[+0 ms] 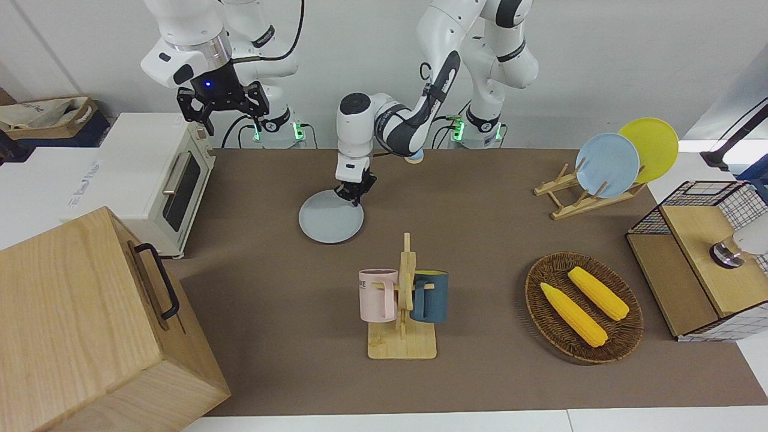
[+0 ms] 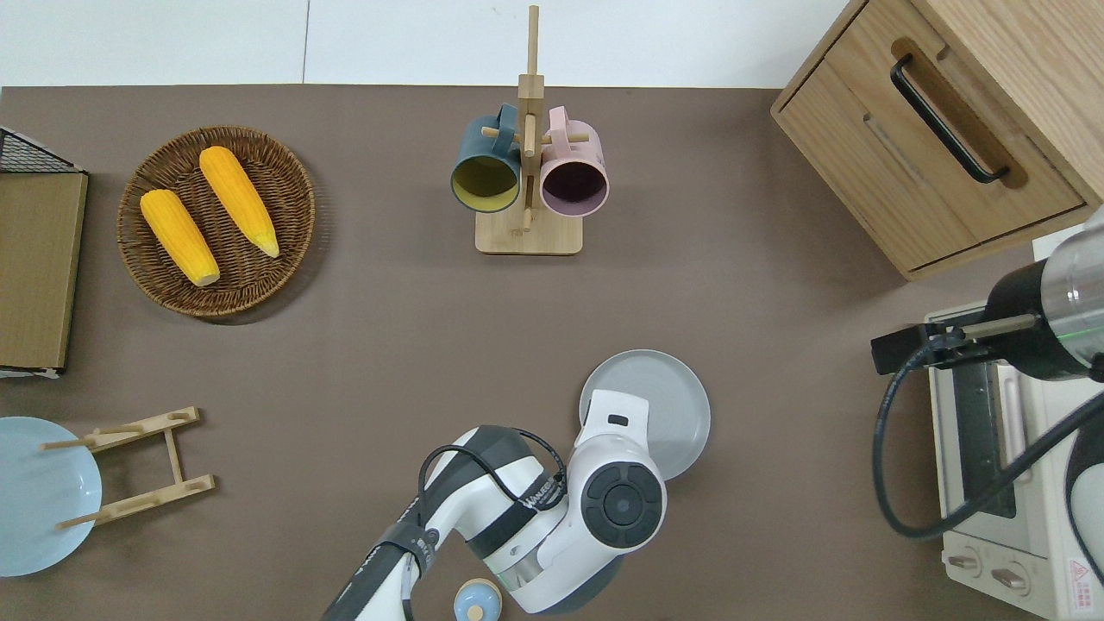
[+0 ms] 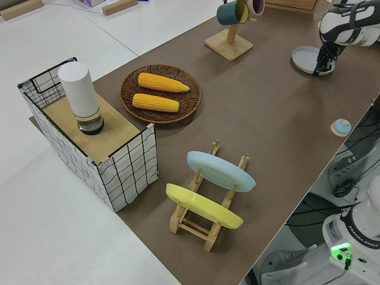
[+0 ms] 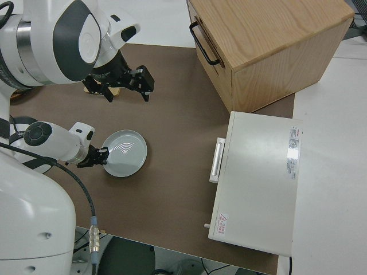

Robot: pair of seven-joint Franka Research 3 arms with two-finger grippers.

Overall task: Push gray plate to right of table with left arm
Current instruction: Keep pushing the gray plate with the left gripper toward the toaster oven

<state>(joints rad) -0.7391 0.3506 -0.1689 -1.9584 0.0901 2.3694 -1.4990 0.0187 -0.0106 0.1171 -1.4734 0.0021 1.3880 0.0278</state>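
The gray plate (image 1: 330, 218) lies flat on the brown table (image 1: 270, 312), nearer to the robots than the mug stand; it also shows in the overhead view (image 2: 668, 397) and the right side view (image 4: 126, 153). My left gripper (image 1: 353, 198) is shut, with its tips down on the plate's rim at the edge toward the left arm's end. In the overhead view the left arm's wrist (image 2: 623, 504) hides the gripper and part of the plate. The right gripper (image 1: 223, 109) is open, and that arm is parked.
A mug stand (image 1: 403, 300) holds a pink and a teal mug. A toaster oven (image 1: 162, 174) and a wooden cabinet (image 1: 90, 324) stand at the right arm's end. A corn basket (image 1: 583, 307), a plate rack (image 1: 591, 192) and a wire shelf (image 1: 702, 258) stand at the left arm's end.
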